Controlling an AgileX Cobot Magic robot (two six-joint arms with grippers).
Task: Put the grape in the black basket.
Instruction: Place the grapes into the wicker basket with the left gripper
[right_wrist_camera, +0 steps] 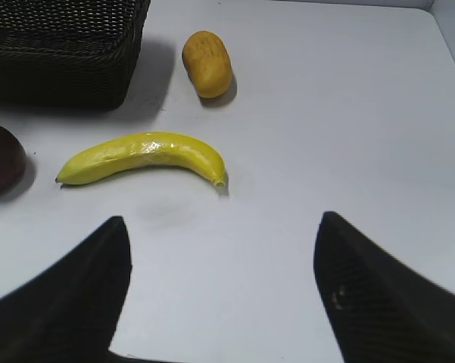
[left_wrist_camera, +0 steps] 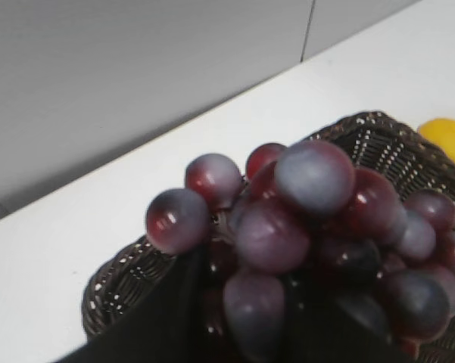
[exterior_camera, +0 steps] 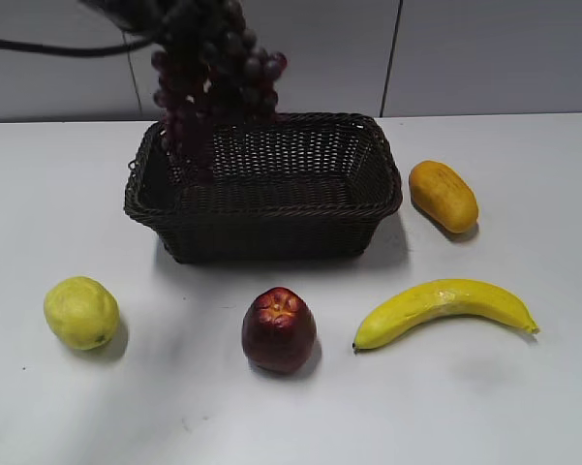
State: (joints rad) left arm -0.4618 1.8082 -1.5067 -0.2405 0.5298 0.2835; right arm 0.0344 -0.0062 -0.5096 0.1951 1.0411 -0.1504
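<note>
The grape (exterior_camera: 208, 87), a long bunch of dark purple-red berries, hangs from my left gripper (exterior_camera: 140, 17) at the top left of the exterior view. Its lower end dips over the left part of the black basket (exterior_camera: 271, 218). In the left wrist view the grape (left_wrist_camera: 303, 227) fills the frame between my dark fingers (left_wrist_camera: 242, 318), which are shut on it, with the basket (left_wrist_camera: 121, 283) below. My right gripper (right_wrist_camera: 221, 234) is open and empty above bare table, out of the exterior view.
On the white table lie a yellow banana (exterior_camera: 444, 308) at front right, a dark red apple (exterior_camera: 279, 329) at front middle, a yellow-green round fruit (exterior_camera: 81, 312) at front left and an orange-yellow fruit (exterior_camera: 444, 196) to the right of the basket. A grey wall stands behind.
</note>
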